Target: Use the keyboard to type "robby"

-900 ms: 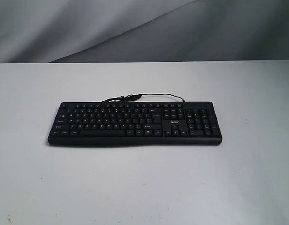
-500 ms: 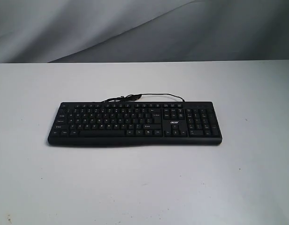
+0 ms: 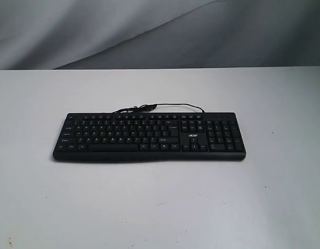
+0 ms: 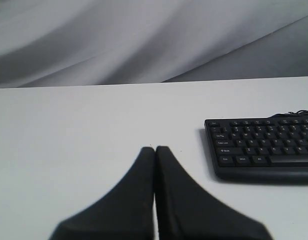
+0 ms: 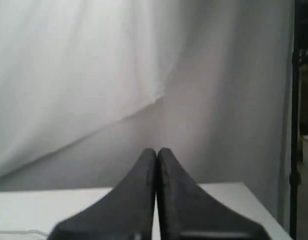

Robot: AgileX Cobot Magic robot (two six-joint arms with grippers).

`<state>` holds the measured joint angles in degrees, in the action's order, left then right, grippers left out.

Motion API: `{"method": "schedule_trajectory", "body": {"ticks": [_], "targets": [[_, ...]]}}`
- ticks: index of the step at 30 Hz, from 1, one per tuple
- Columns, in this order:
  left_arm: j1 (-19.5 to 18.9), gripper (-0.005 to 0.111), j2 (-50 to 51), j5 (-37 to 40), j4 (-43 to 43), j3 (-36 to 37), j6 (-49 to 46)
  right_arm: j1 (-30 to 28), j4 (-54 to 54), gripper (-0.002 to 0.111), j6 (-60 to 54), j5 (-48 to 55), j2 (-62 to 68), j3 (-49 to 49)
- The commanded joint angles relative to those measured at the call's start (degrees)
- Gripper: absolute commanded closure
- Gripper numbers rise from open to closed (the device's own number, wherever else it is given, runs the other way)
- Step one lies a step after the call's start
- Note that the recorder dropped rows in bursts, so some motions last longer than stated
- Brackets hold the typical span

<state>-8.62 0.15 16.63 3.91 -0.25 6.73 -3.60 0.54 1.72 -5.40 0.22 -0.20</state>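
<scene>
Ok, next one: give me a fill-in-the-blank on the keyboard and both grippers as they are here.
1. The left gripper and the right gripper both have their jaws ____.
2. In the exterior view the number pad sits at the ____ end of the keyboard.
3. Of the two wrist views, only the ____ one shows the keyboard.
4. The keyboard is ____ in colour.
Missing words: shut; right; left; black.

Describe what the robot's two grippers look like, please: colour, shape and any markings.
The left gripper and the right gripper look alike: each has two matte black fingers, wide at the base and narrowing to small rounded tips. No markings or cables show on them. The arms themselves are out of view.
</scene>
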Motion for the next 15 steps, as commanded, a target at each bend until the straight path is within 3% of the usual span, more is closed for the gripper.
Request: {"method": "schedule_trajectory", "body": {"ticks": [1, 4, 7, 8, 10, 15], "targets": [[-0.11, 0.106, -0.15, -0.26, -0.46, 0.25, 0.23, -0.44, -0.54, 0.108, 0.31, -9.47, -0.22, 0.2], [-0.11, 0.106, -0.15, -0.26, -0.46, 0.25, 0.23, -0.44, -1.69, 0.108, 3.78, -16.37, -0.22, 0.2], [-0.11, 0.106, -0.15, -0.26, -0.46, 0.25, 0.23, -0.44, -1.76, 0.108, 23.79, -23.91, -0.22, 0.2], [-0.11, 0.106, -0.15, -0.26, -0.46, 0.25, 0.23, -0.44, -0.54, 0.108, 25.01, -25.15, -0.22, 0.2], [-0.11, 0.106, -0.15, -0.26, -0.46, 0.25, 0.23, -0.44, 6.48, 0.108, 25.47, -26.55, 0.91, -2.31], [-0.11, 0.106, -0.15, -0.26, -0.46, 0.25, 0.23, -0.44, 17.12, 0.108, 38.7, -24.93, 14.7, -12.6]]}}
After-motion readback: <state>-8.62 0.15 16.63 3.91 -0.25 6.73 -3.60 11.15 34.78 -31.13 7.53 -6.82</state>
